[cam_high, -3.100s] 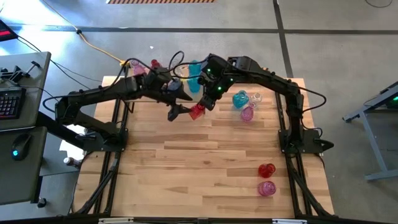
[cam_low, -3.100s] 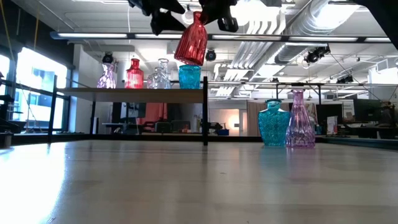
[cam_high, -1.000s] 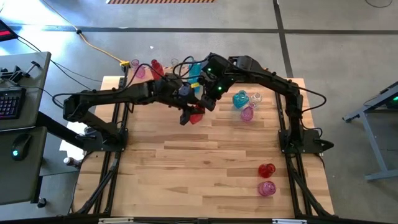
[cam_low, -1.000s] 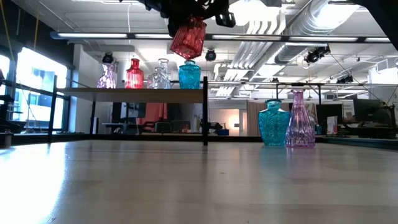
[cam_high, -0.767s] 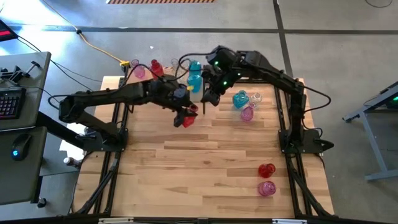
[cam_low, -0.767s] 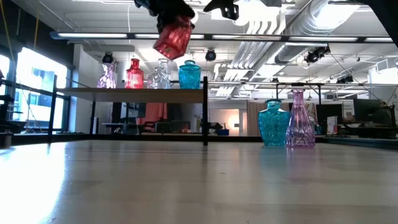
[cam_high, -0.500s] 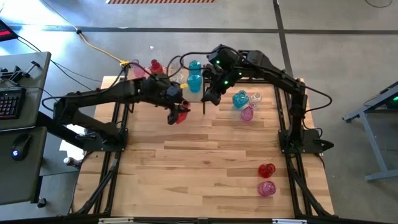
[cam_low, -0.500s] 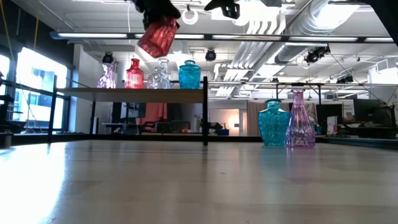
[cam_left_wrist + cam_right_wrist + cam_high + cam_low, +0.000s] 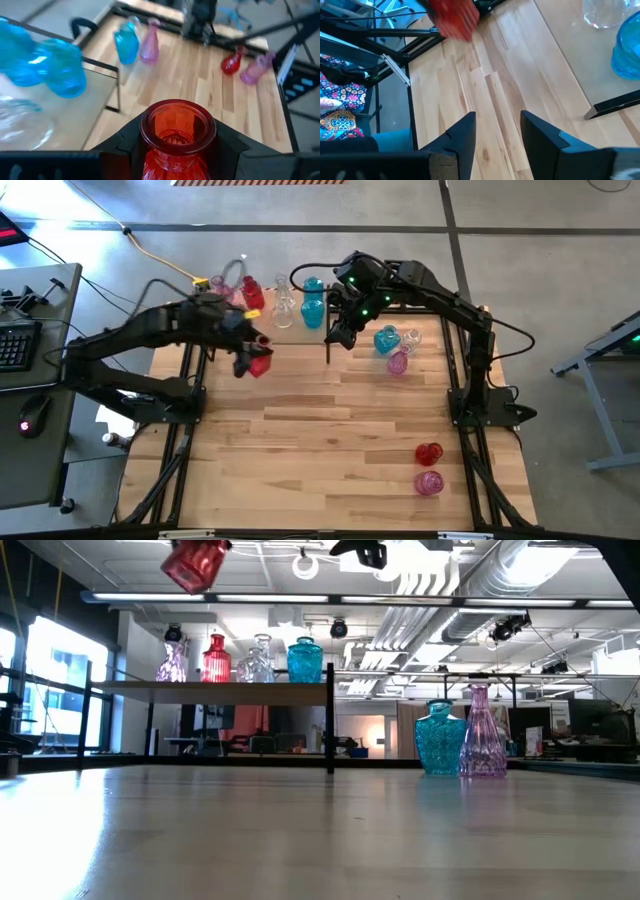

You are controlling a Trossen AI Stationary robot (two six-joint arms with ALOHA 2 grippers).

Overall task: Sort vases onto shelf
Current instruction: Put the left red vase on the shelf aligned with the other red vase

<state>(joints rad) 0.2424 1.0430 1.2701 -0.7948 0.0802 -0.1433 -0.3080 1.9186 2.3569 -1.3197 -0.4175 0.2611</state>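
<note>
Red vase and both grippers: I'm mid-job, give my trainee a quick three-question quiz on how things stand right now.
1. True or false: the left gripper is shut on the red vase, holding it in the air higher than the shelf.
2. Pick one. The right gripper is: A) shut on a teal vase; B) open and empty; C) resting on the tabletop.
3. Fill in: two vases stand apart from the rest near the right arm's base, the standing red one and a ___ one.

Key: 1 true; 2 B; 3 pink.
</note>
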